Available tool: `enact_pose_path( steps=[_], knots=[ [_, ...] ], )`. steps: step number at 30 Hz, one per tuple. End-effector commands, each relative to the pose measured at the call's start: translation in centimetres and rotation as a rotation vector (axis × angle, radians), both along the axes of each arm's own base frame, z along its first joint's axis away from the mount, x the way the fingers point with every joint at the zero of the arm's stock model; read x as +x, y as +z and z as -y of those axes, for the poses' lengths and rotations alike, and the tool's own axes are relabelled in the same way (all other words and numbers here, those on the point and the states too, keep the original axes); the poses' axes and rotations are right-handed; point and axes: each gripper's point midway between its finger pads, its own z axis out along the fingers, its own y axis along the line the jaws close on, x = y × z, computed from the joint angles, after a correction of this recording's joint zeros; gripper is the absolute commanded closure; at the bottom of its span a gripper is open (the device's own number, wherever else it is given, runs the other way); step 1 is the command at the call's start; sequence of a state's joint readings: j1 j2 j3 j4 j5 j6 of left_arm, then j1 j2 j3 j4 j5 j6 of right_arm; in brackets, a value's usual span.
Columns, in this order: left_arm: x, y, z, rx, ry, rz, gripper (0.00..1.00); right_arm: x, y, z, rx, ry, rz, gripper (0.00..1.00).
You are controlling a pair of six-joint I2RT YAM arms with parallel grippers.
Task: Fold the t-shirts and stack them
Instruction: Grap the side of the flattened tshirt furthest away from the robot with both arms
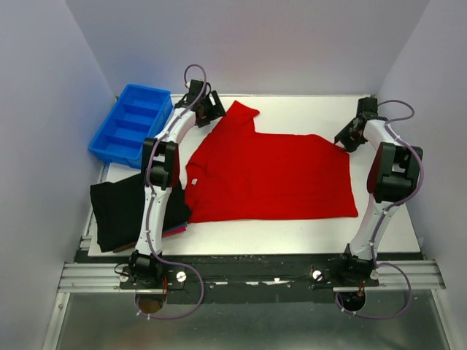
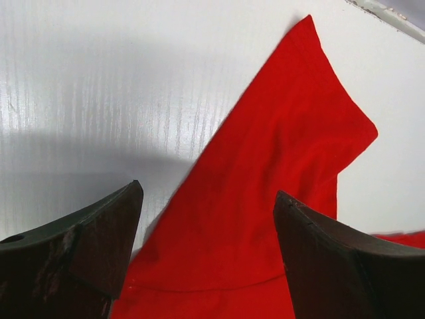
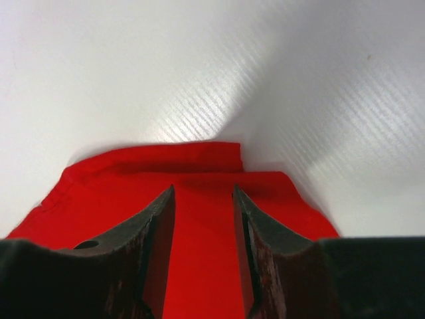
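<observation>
While the red t-shirt [image 1: 270,175] is lying spread over the middle of the white table [image 1: 292,233], its sleeve [image 2: 292,133] is poking out at eleven o'clock. Your left gripper [image 2: 206,193] is hovering right over that sleeve with its jaws spread wide and gripping nothing. Be lowering it squarely so both fingers are straddling the sleeve's base, not only its edge.

Your right gripper [image 3: 202,189] is sitting at the shirt's two o'clock corner, jaws partly apart and red cloth showing in the gap. It is not pinching that cloth yet, so be closing on it before lifting.

The folded black and dark-red t-shirts [image 1: 120,208] are waiting at eight o'clock and the blue compartment bin [image 1: 131,124] at ten. Be keeping the far edge taut between both grippers while folding toward six o'clock.
</observation>
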State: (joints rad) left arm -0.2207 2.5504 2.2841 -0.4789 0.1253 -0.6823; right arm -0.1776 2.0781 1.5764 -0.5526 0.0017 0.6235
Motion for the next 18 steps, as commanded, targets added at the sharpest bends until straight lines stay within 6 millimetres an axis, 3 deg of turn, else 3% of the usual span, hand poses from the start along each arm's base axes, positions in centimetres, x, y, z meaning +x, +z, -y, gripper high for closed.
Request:
enact_pose_path(
  steps=[1,3,6,10,18],
  knots=[
    [0.8,1.3,0.2,-0.028,-0.004,0.036,0.09,0.1,-0.2,1.7,-0.105,-0.022,-0.035,0.51],
    [0.9,0.7,0.2,-0.024,-0.004,0.031,0.09,0.8,0.2,2.2,-0.126,-0.004,-0.032,0.51],
    [0.8,-0.6,0.3,-0.020,-0.001,-0.006,0.11,1.2,-1.1,1.5,-0.092,0.039,-0.090,0.51],
    [0.5,-1.6,0.4,-0.030,0.000,-0.043,0.14,1.8,-1.0,0.2,-0.101,0.085,-0.132,0.49],
    [-0.1,-2.4,1.8,-0.075,-0.044,-0.064,0.32,1.7,-1.4,-2.3,-0.041,0.165,-0.134,0.49]
  ],
)
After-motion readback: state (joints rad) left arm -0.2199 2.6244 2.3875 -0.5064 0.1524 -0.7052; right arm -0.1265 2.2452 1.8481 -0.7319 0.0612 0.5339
